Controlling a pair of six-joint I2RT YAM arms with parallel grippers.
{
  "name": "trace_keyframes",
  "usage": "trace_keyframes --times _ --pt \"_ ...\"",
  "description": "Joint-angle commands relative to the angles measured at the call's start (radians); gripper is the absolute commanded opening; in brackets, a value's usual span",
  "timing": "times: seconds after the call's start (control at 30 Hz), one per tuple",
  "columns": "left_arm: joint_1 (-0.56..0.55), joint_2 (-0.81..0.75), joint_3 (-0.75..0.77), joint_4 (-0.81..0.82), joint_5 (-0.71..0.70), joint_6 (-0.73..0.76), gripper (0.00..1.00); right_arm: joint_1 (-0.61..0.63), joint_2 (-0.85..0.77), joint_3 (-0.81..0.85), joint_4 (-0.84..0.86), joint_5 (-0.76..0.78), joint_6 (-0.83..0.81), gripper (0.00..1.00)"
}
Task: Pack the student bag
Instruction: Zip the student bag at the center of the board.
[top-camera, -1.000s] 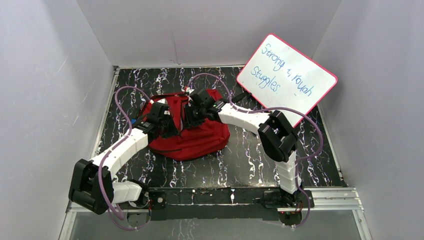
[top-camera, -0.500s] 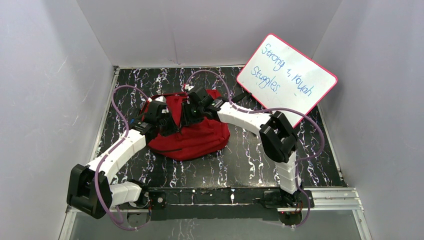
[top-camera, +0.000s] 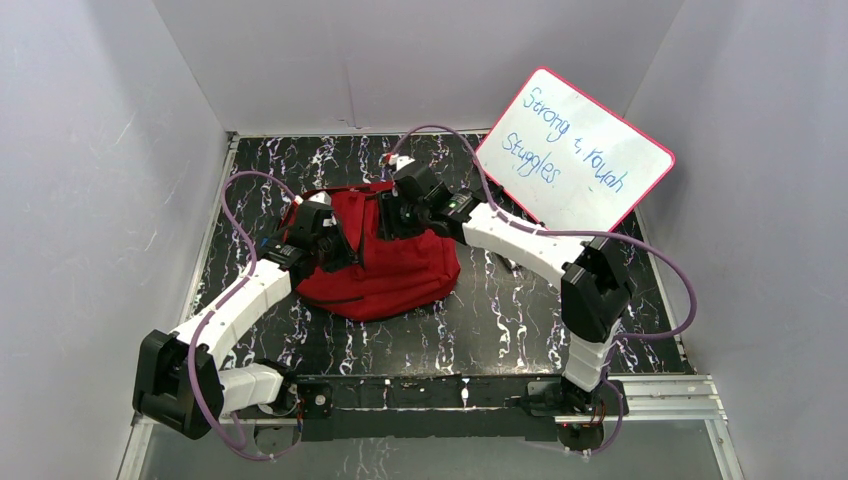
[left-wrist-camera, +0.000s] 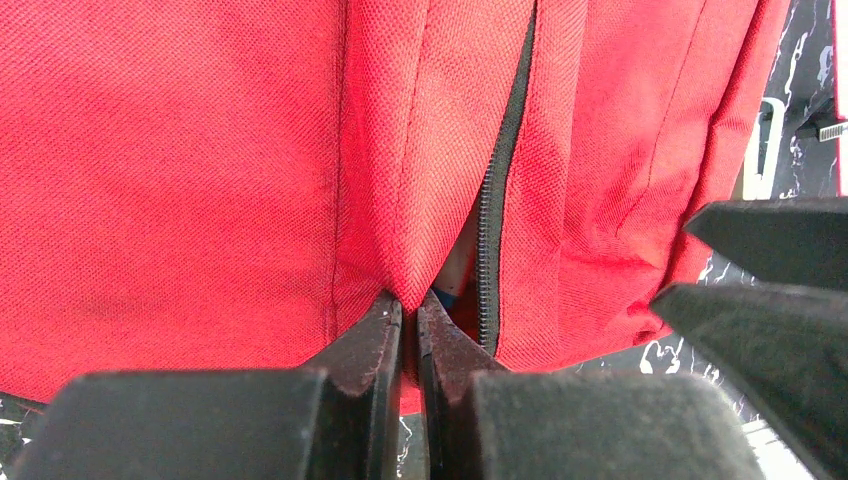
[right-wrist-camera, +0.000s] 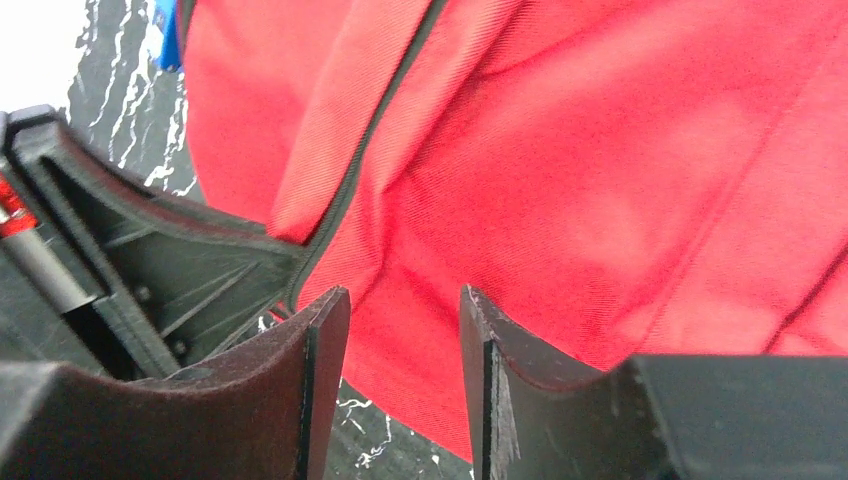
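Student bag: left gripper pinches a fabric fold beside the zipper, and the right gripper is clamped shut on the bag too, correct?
No. The right gripper is open, jaws apart with no fabric pinched; the right wrist view shows it. The left gripper does pinch a fold of the student bag beside the zipper.

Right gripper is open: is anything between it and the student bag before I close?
Nothing visible. The right gripper hangs open close to the student bag, with bare red cloth behind the gap. The left gripper, shut on a fold beside the zipper, sits off to the side, not between.
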Motion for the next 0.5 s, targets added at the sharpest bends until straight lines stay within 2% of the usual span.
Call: trace_keyframes --times 0.0,0.17,0.47 --pt "-0.001 -0.04 0.036 0.009 0.0 -0.005 0.03 -0.059 0.021 0.082 -0.038 0.065 -0.028 0.54" --pt "0.0 -0.03 0.031 0.009 0.0 -0.015 0.04 -0.136 0.092 0.187 -0.034 -0.035 0.014 0.54" --pt "0.0 -0.033 0.03 0.013 0.0 -0.029 0.02 -0.214 0.248 0.296 0.085 -0.186 0.193 0.56"
